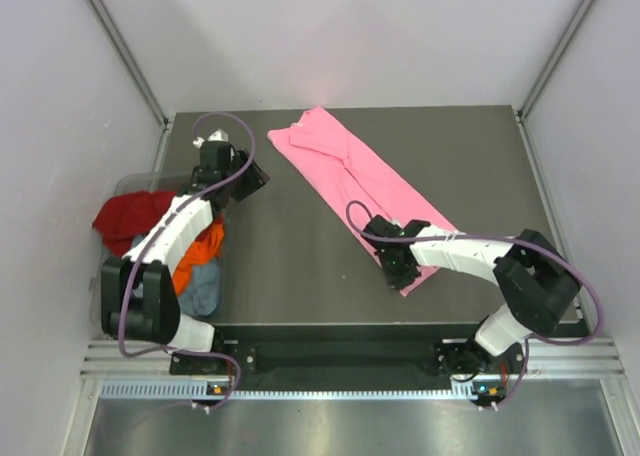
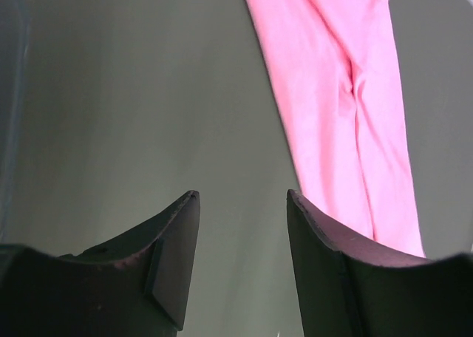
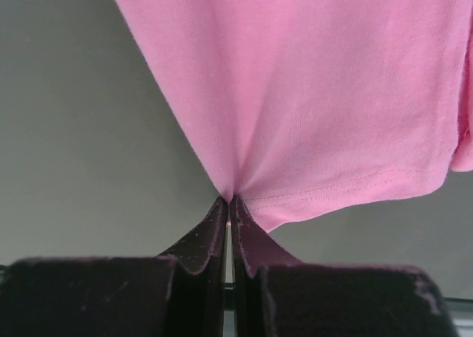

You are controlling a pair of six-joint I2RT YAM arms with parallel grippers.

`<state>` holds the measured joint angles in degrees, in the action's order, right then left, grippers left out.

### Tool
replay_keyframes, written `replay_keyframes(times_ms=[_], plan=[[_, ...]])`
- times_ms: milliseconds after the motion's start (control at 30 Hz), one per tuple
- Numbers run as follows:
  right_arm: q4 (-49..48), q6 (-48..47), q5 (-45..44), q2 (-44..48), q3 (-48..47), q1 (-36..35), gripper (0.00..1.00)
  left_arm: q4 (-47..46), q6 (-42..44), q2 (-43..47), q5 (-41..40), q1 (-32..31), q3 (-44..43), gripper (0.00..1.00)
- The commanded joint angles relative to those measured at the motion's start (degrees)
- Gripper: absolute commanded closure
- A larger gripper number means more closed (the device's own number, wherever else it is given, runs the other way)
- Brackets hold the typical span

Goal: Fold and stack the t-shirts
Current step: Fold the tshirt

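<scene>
A bright pink t-shirt (image 1: 350,176) lies folded into a long strip, running diagonally from the table's back middle to the front right. My right gripper (image 1: 397,266) is shut on its near hem corner; in the right wrist view the pink cloth (image 3: 310,93) bunches into the closed fingertips (image 3: 229,199). My left gripper (image 1: 252,179) is open and empty above bare table, left of the shirt's far end; the pink strip (image 2: 340,108) shows beyond its right finger (image 2: 325,263). Dark red (image 1: 125,216), orange (image 1: 203,251) and grey-blue (image 1: 203,288) shirts lie in a bin at left.
A clear plastic bin (image 1: 112,276) stands on the table's left side under the left arm. The dark table (image 1: 290,266) ends at a metal rail along the front. White walls enclose the back and sides.
</scene>
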<state>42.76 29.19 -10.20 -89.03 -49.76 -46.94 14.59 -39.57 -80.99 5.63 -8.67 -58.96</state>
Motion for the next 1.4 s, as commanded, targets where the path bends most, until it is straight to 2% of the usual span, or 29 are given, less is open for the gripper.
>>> replay_keyframes(times_ms=[0,233,467,800,1033,1100,1167,1300,1333,1367], plan=[[-5.14,5.70,5.80,-1.23,-0.69,-4.21,1.00,-7.55,-2.00,-6.08,-0.26,0.32,-6.24,0.45],[-6.73,10.70,4.93,-0.44,-1.48,-9.57,1.00,-12.73,-3.75,-20.95,-4.48,0.32,-17.05,0.46],[-7.69,13.17,3.69,0.00,-1.49,-10.10,1.00,-17.49,-5.78,-33.59,-7.91,0.32,-24.09,0.51],[-8.58,15.90,2.81,-0.61,-1.75,-10.45,1.00,-21.44,-7.10,-48.02,-7.04,0.23,-36.12,0.52],[-7.34,15.90,3.25,-0.62,-3.06,-10.28,1.00,-23.20,-8.42,-53.04,-7.38,0.23,-38.51,0.53],[-6.99,15.90,3.25,-0.44,-3.33,-10.45,1.00,-22.85,-8.15,-54.27,-8.17,0.23,-39.82,0.60],[-6.82,16.16,3.43,-0.44,-3.42,-10.37,1.00,-22.15,-7.80,-55.49,-8.88,0.23,-40.97,0.63],[-6.90,16.34,3.96,-0.79,-3.07,-10.54,1.00,-21.89,-7.63,-58.13,-9.32,0.23,-45.00,0.81],[-6.99,16.42,3.87,-1.05,-3.06,-10.63,1.00,-21.62,-7.63,-58.84,-9.23,0.32,-46.06,0.90],[-6.82,16.69,3.69,-1.14,-3.06,-10.63,1.00,-21.27,-7.63,-60.41,-9.14,0.32,-47.20,0.94]])
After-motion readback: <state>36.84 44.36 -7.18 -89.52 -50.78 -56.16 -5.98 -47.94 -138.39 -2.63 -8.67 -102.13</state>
